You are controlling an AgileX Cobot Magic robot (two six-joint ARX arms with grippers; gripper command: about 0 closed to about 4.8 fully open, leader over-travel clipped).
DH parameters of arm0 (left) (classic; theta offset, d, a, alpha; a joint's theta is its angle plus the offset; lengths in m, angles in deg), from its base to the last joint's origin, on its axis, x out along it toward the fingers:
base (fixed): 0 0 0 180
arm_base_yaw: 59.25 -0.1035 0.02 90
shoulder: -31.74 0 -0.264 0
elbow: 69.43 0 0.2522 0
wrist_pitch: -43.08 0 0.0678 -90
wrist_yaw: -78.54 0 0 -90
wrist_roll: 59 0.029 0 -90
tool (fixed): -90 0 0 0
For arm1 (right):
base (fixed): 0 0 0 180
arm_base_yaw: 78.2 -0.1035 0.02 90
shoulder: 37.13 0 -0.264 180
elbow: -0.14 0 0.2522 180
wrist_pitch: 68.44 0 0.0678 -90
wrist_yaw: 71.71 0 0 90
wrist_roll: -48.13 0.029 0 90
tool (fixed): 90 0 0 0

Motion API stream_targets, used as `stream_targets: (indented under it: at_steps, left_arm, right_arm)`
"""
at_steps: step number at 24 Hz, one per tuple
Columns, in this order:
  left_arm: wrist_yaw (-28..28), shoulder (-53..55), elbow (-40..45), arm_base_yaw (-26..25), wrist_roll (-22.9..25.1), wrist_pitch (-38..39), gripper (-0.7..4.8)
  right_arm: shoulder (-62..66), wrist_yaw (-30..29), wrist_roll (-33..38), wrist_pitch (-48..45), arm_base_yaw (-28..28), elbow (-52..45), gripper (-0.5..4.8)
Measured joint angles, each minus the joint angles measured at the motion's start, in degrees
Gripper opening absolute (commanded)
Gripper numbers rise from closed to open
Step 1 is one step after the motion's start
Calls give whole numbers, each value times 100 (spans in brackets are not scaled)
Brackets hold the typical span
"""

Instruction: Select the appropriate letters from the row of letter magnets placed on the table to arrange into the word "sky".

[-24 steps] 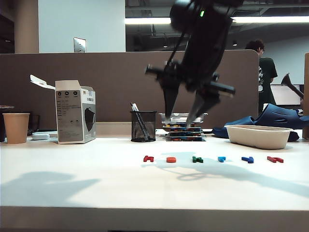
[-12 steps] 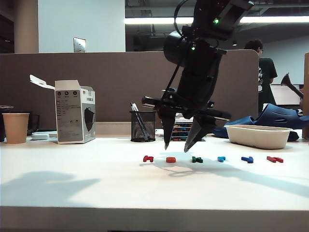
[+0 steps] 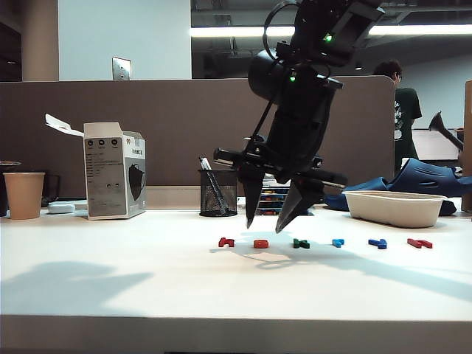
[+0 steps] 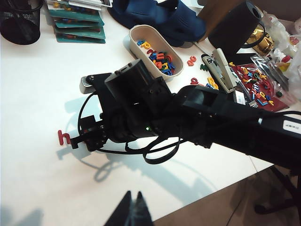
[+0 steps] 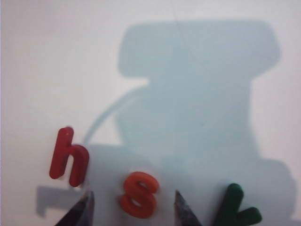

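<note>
Six letter magnets lie in a row on the white table point(image 3: 147, 280): dark red h point(image 3: 226, 242), orange-red s point(image 3: 261, 243), dark green letter point(image 3: 301, 243), light blue point(image 3: 338, 242), dark blue point(image 3: 378, 243), red point(image 3: 420, 243). My right gripper point(image 3: 264, 224) hangs open just above the s, pointing down. In the right wrist view its fingertips point(image 5: 87, 201) straddle the s point(image 5: 138, 194), with the h point(image 5: 69, 157) on one side and the green letter point(image 5: 237, 209) on the other. My left gripper point(image 4: 133, 197) is shut and empty, above the table's near edge and away from the row.
Along the back stand a paper cup point(image 3: 24, 195), a cardboard box point(image 3: 114, 169), a mesh pen cup point(image 3: 219, 192) and a stack of letter boards point(image 3: 279, 199). A white bowl point(image 3: 394, 208) with spare letters sits at the right, with blue slippers point(image 3: 424, 177) behind it.
The right arm has come down and a little to the left, bringing its open fingers from high above the table to just over the orange-red s. The letters have not moved.
</note>
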Motion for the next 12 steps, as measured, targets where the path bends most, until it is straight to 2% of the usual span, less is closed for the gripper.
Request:
stream_targets:
  at_steps: [12]
  left_arm:
    - [0, -2, 0, 0, 0, -2, -5]
  right_arm:
    - [302, 68, -2, -105, -175, 61, 198]
